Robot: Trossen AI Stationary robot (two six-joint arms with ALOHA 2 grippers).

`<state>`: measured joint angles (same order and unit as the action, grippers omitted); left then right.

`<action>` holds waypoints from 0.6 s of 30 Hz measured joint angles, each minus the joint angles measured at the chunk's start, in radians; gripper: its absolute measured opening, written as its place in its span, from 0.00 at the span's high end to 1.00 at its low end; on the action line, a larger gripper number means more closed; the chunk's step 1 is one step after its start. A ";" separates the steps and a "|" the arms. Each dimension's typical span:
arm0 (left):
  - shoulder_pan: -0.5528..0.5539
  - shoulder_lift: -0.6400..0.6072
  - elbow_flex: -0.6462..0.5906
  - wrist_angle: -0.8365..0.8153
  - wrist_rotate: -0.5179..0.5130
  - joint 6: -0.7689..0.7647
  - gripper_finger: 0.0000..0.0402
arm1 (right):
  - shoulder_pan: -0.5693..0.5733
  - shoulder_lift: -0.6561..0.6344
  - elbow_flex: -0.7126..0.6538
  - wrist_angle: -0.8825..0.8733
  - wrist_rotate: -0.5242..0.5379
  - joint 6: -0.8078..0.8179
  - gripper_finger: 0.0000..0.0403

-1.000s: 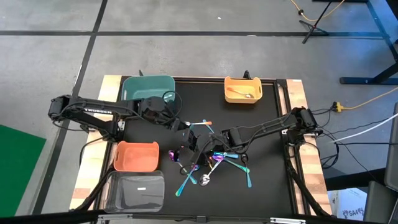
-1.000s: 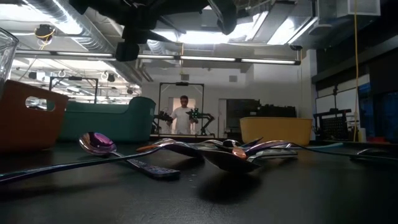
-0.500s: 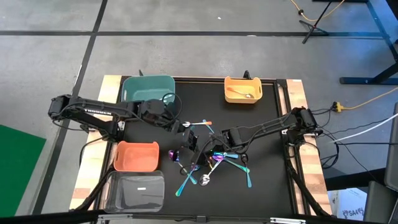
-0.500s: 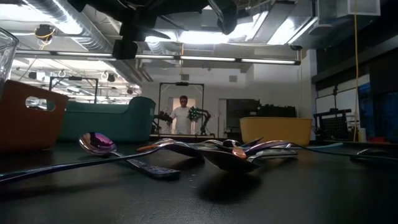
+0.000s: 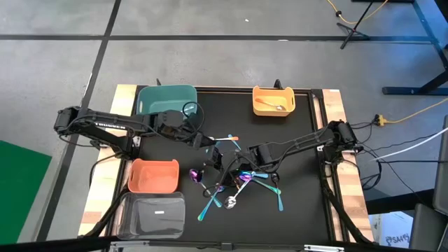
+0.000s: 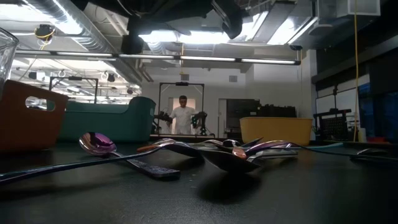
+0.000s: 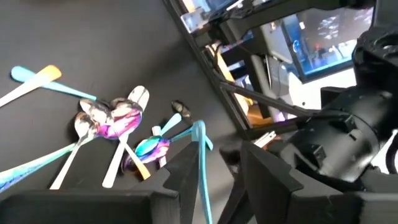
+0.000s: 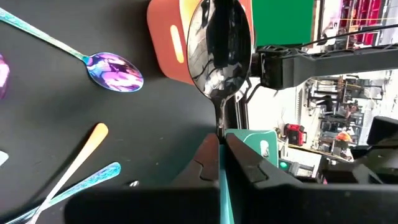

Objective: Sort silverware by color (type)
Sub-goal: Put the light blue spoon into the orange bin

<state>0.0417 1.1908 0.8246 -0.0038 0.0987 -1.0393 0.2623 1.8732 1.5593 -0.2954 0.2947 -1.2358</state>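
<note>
1. Behind the table (image 5: 308, 210) lay a workshop, where a person (image 6: 183, 116) stood well back (nowhere near the arms).
2. Four bins sat on the black mat: teal bin (image 5: 162, 98), yellow bin (image 5: 273, 102) holding a copper spoon (image 5: 269, 106), orange bin (image 5: 152, 176) and clear bin (image 5: 152, 214), probably one per finish.
3. Both arms met over the mat's middle, likely so one could hand off or clear room for the other.
4. Left gripper (image 7: 205, 171) held nothing yet, fingers partly apart around the teal handle of the right gripper's spoon, near the teal bin.
5. Right gripper (image 8: 221, 158) was clamped tight on that spoon (image 8: 219, 46), bowl outward, gripped by the handle, presumably for a clean drop.
6. Unsorted spoons (image 5: 238, 183) stayed heaped in front of the grippers, teal, purple and silver overlapping.
</note>
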 joint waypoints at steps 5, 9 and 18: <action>-0.015 0.000 0.000 -0.036 -0.003 0.000 0.72 | 0.000 0.000 0.000 0.002 0.001 0.000 1.00; -0.038 0.000 0.000 -0.041 -0.005 -0.005 0.72 | 0.000 0.000 0.000 0.013 0.008 0.000 1.00; -0.072 0.000 0.000 -0.082 -0.022 -0.033 0.72 | 0.000 0.000 0.000 0.059 0.000 0.000 1.00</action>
<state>-0.0304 1.1908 0.8242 -0.0861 0.0769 -1.0718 0.2623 1.8732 1.5593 -0.2359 0.2947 -1.2362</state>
